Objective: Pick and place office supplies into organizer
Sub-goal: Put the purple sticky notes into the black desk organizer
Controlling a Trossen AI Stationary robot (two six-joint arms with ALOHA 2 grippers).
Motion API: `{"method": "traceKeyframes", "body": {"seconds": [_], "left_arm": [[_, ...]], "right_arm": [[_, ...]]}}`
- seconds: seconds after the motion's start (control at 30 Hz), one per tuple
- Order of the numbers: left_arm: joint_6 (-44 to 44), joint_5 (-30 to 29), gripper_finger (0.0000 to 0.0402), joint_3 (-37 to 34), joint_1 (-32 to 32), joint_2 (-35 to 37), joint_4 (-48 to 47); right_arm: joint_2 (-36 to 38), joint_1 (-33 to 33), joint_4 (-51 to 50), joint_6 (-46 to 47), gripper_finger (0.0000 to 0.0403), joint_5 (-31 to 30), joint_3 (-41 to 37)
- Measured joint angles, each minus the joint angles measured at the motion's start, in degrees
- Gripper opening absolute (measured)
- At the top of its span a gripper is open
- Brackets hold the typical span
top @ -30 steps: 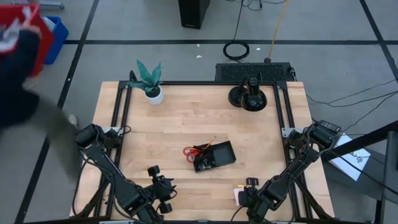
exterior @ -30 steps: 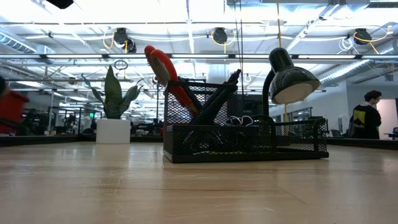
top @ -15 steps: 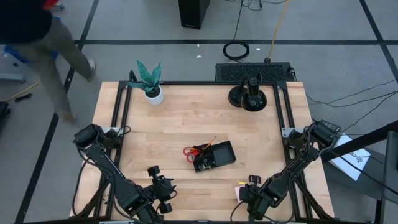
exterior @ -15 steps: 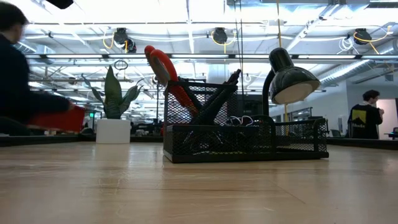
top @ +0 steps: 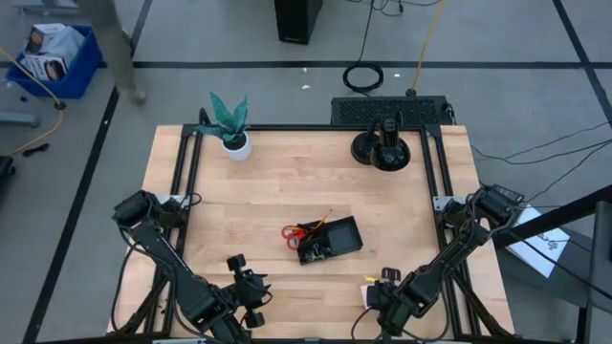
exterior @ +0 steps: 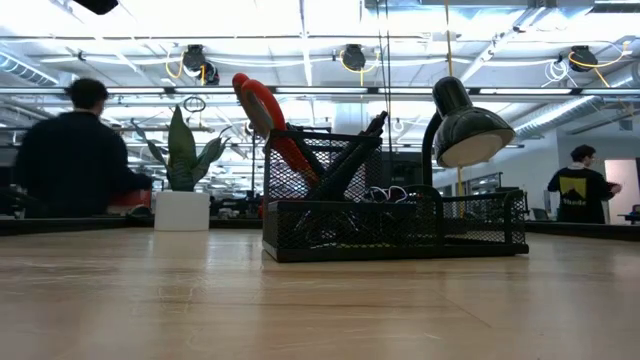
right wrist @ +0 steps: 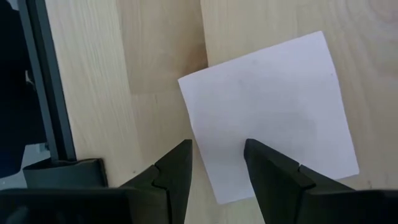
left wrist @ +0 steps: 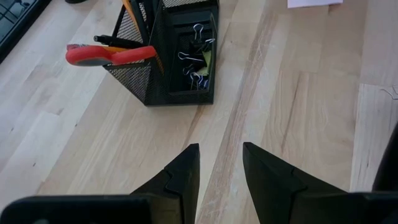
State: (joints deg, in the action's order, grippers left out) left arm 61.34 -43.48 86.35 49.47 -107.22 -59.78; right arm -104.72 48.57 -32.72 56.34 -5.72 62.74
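Your right gripper (right wrist: 214, 163) has edged over the pad (right wrist: 270, 112) at the desk's near right, jaws apart like the idle left's (left wrist: 219, 165); only the pad remains outside the organizer (top: 330, 240)

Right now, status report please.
Left end effector open, idle. Right end effector open over note pad. Scissors, clips in organizer.
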Motion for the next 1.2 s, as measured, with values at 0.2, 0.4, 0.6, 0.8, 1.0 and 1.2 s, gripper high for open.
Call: {"method": "traceKeyframes", "body": {"seconds": [0.2,0.4,0.6,0.8,1.0,1.2], "left_arm": [[0.0,0.0,0.0127,0.0,0.0,0.0,0.0],[-0.2,0.0,0.0127,0.0,0.0,0.0,0.0],[-0.2,0.0,0.0127,0.0,0.0,0.0,0.0],[-0.8,0.0,0.0127,0.0,0.0,0.0,0.0],[-0.9,0.0,0.0127,0.0,0.0,0.0,0.0],[-0.9,0.0,0.0127,0.0,0.0,0.0,0.0]], "right_arm": [[1.1,-0.2,0.0,0.4,0.0146,-0.3,-0.1],[3.0,-0.3,-3.9,1.0,0.0143,-2.7,-0.3],[3.2,-0.3,-6.6,1.6,0.0130,-3.2,-0.3],[3.2,-0.4,-8.0,1.5,0.0121,-2.3,-0.3],[3.3,-0.4,-6.3,1.5,0.0120,0.0,-0.2],[3.3,-0.5,-7.0,1.0,0.0120,-0.2,-0.2]]}}
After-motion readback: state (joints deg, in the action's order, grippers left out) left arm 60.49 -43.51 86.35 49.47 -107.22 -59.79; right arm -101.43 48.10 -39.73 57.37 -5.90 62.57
